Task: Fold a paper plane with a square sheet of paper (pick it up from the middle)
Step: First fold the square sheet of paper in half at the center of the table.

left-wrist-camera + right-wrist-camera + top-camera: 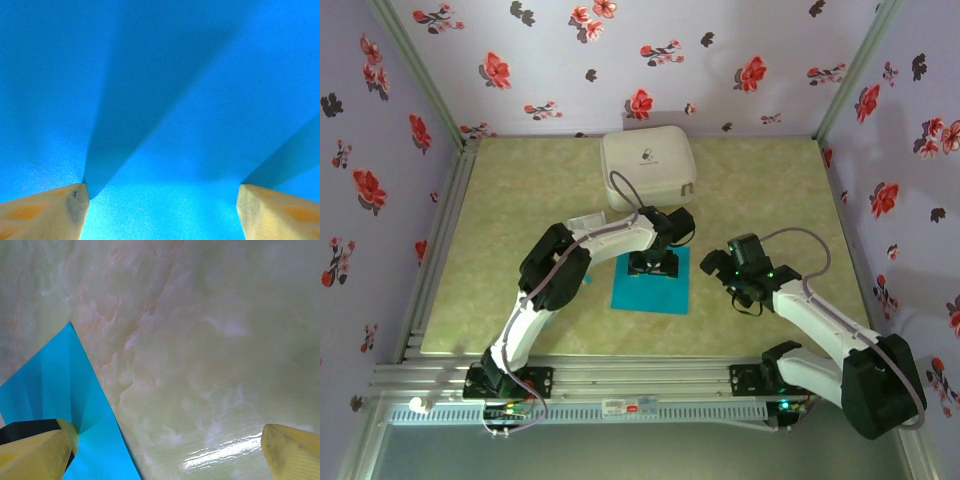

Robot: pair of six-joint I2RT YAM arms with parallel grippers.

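Lilac wallpaper (720,60) with red and dark flowers closes off three sides of the top view, around a pale green marbled desk (500,300) edged by metal rails. A white rounded case (648,168) sits at the far middle. The square sheet of paper (650,290), bright blue, lies flat near the centre of the desk. The left tool (653,265) reaches down over its far edge and hides that part. The right tool (735,275) hovers just beside the sheet's right edge. A small whitish piece (585,222) by the left arm is half covered and hard to make out.

From the left wrist, the blue sheet (165,100) spreads behind two yellowish fingertips (45,212). The left tool (160,215) has them set apart with nothing between, and their shadows meet the tips.

From the right wrist, glossy marbled desk (210,340) fills most of the picture. A creased corner of the sheet (55,385) lies at lower left. The right tool (160,455) is spread wide and empty, one finger (30,455) over the paper. I cannot identify the dark shape (20,427) beside that finger.
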